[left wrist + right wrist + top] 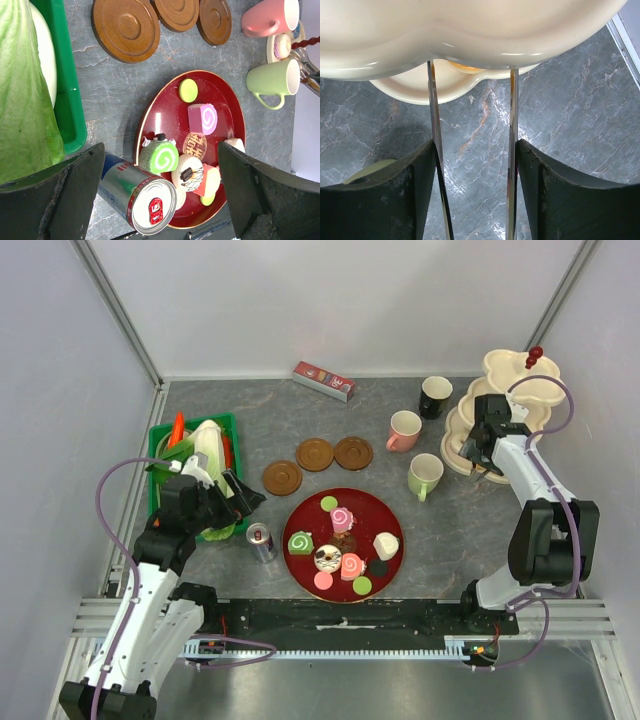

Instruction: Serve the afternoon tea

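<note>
- At the cream three-tier stand (520, 380) on the far right, your right gripper (475, 145) clamps a pair of metal tongs (436, 150), one blade against each finger. The blades stand apart and their tips run under a tier's rim, so I cannot tell whether a pastry sits between them.
- This looks to me like a drop-off onto a tier. Let the blades spring wide, draw them back out from under the rim, and only then lift. The pale green mug (425, 475) stands near the way back.
- Your left gripper (160, 150) is spread wide and empty above the drink can (137, 197), beside the green crate (70, 110).
- Saucers (315, 454): three, all bare.
- Mugs: three, namely the pale green one, the pink mug (405, 430) and the black mug (435, 397).
- Pastries (343, 517) on the red plate (165, 115): about nine, though they are crowded and I may be one off. One more small pastry (281, 45) lies on the stand.
</note>
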Robot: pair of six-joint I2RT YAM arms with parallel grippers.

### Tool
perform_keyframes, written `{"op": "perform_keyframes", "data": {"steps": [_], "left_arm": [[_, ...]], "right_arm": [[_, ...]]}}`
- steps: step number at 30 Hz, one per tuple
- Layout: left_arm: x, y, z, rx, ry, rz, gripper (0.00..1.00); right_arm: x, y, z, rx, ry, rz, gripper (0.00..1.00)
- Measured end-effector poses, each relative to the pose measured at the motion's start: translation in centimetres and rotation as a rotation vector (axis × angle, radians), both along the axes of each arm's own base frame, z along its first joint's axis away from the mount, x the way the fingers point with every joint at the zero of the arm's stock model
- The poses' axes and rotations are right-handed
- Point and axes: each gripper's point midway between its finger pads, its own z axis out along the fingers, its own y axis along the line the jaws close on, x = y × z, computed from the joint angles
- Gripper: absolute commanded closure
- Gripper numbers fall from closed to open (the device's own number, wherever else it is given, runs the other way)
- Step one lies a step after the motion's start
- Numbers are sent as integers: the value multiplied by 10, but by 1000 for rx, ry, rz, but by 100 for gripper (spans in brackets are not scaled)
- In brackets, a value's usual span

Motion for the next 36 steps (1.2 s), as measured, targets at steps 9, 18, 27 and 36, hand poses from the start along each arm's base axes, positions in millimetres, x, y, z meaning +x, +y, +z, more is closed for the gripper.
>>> {"op": "perform_keyframes", "data": {"steps": [9, 18, 27, 36], "left_arm": [[0, 0, 0, 0, -2, 0, 1], [0, 0, 0, 0, -2, 0, 1], [0, 0, -1, 1, 6, -1, 1], [2, -1, -6, 4, 25, -2, 1]], "right_arm": [[-7, 4, 8, 22, -24, 8, 28], [-42, 18, 41, 79, -98, 46, 28], [-82, 55, 75, 223, -199, 193, 29], [-103, 108, 147, 364, -373, 490, 30]]}}
